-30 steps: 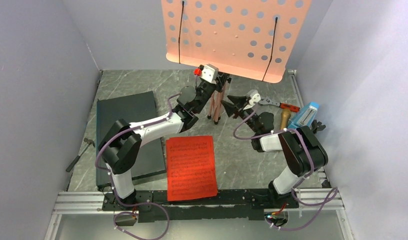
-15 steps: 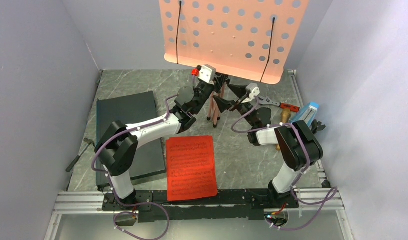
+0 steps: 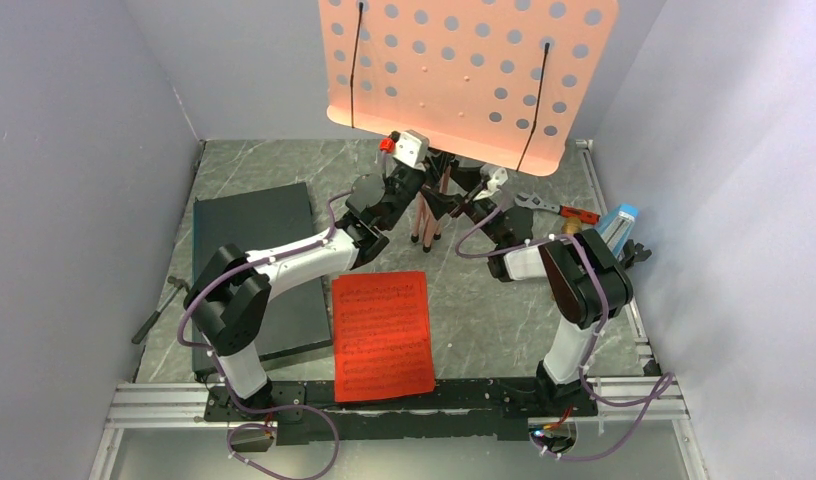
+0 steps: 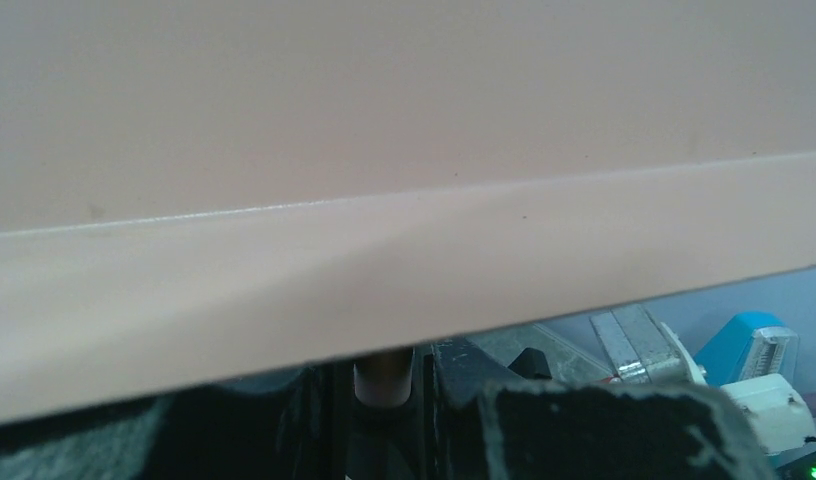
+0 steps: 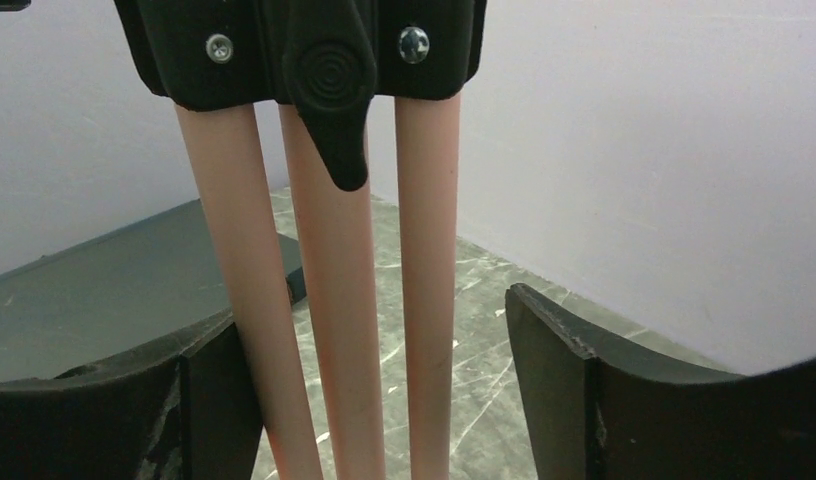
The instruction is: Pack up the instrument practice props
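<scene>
You're pinching the pink perforated tripod music stand w/ L gripper. Only R wrist cam's showing R gripper spread round its legs.

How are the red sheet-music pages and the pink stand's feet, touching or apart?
Apart. The top view shows bare table between the red sheet-music pages and the pink stand's feet.

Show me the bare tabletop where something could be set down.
Bare marble lies between the red pages and the right arm's base, and behind the dark slab along the far wall. Crowded: under the music stand, and the wrench and metronome corner.
</scene>
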Robot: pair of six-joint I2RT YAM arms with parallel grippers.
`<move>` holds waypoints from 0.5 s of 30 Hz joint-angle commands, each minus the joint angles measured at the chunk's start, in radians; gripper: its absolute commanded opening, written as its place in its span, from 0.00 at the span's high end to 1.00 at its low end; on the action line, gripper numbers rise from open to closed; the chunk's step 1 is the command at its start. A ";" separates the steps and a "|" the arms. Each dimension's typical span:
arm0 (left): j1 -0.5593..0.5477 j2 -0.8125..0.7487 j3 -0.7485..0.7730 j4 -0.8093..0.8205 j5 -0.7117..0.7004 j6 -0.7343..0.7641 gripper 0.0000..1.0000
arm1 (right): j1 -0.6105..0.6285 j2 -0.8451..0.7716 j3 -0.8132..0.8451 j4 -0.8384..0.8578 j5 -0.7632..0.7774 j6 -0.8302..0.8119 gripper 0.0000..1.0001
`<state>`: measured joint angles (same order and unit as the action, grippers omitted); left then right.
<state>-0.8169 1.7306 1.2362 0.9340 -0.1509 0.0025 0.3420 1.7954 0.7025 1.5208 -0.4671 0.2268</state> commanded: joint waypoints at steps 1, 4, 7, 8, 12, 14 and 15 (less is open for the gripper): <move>-0.002 -0.063 0.004 -0.010 0.024 -0.043 0.97 | -0.003 0.028 0.052 0.172 -0.029 -0.021 0.22; -0.001 -0.067 0.012 -0.012 0.025 -0.066 0.97 | -0.001 0.041 0.059 0.175 -0.044 -0.023 0.30; -0.001 -0.072 0.022 -0.010 0.000 -0.108 0.97 | -0.001 0.047 0.061 0.174 -0.050 -0.034 0.39; -0.001 -0.072 0.026 -0.009 -0.008 -0.122 0.97 | 0.000 0.046 0.061 0.170 -0.052 -0.038 0.41; -0.003 -0.070 0.056 -0.019 -0.044 -0.149 0.97 | 0.001 0.014 0.046 0.144 -0.063 -0.063 0.49; -0.006 -0.074 0.082 -0.062 -0.082 -0.153 0.97 | 0.000 -0.019 0.034 0.101 -0.077 -0.074 0.54; -0.008 -0.077 0.097 -0.092 -0.103 -0.154 0.97 | 0.000 -0.037 0.028 0.076 -0.088 -0.082 0.55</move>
<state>-0.8097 1.7302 1.2507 0.9028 -0.1749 -0.0765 0.3519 1.8263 0.7338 1.5314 -0.5350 0.2085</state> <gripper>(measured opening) 0.275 0.543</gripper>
